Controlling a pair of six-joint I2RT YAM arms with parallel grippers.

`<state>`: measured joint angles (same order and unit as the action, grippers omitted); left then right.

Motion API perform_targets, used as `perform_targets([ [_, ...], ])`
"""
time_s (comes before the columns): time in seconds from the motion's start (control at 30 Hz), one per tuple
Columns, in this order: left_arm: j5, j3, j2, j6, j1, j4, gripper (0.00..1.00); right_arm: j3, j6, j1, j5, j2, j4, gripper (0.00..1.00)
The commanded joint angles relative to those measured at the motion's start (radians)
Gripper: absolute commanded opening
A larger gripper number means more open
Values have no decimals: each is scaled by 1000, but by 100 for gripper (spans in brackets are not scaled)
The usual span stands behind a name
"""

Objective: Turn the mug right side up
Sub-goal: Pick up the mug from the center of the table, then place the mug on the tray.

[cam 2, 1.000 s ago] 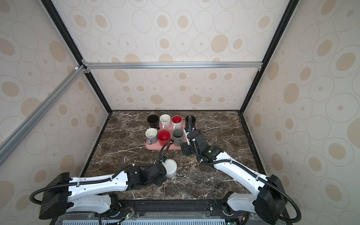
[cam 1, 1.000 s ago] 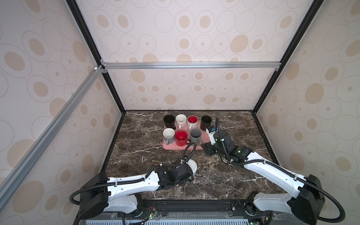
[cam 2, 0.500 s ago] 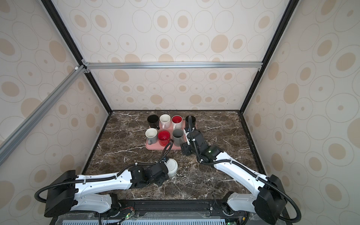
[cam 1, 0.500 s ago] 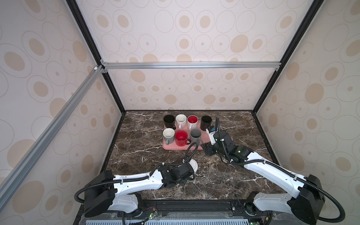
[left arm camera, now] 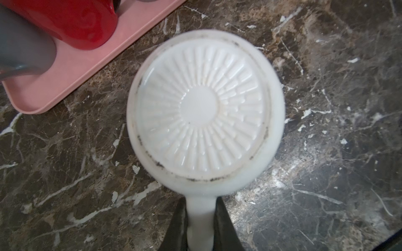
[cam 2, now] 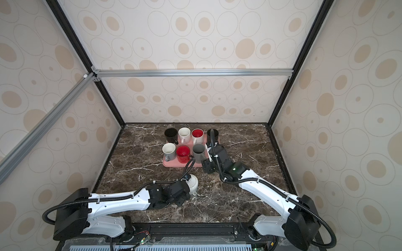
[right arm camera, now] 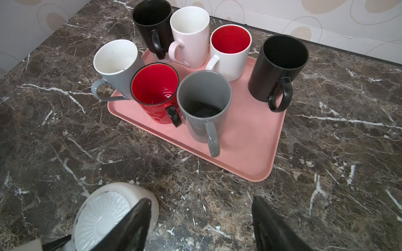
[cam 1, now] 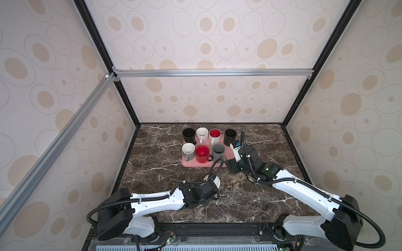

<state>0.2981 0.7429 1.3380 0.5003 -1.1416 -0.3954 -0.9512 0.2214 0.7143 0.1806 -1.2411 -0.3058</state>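
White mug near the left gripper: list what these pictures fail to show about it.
Every view: the mouth and inside of the white mug face away.
Left wrist view: the handle is cut off by the picture edge, between the fingers of the left gripper.
Both top views: the left arm's wrist covers the handle.
Right wrist view: a finger of the right gripper hides part of the mug.

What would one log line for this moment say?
left hand: shut on white mug by handle | white mug: upside down | right hand: open, empty
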Motion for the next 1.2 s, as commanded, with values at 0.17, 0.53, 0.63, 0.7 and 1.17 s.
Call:
perform_targets([
  [0.17, 40, -28, -106, -19, 8, 110, 0, 32, 33, 8, 29, 60, 27, 75],
  [0.53, -10, -93, -269, 6, 54, 227, 0, 71, 64, 7, 23, 132, 77, 74],
  [0.63, -4, -91, -290, 7, 62, 231, 0, 76, 73, 8, 10, 136, 83, 74],
  [0.7, 8, -90, -311, 10, 62, 236, 0, 84, 77, 8, -12, 142, 98, 74],
  [1.17, 145, -137, -548, -40, 106, 490, 0, 262, 131, 8, -242, 368, 463, 76],
])
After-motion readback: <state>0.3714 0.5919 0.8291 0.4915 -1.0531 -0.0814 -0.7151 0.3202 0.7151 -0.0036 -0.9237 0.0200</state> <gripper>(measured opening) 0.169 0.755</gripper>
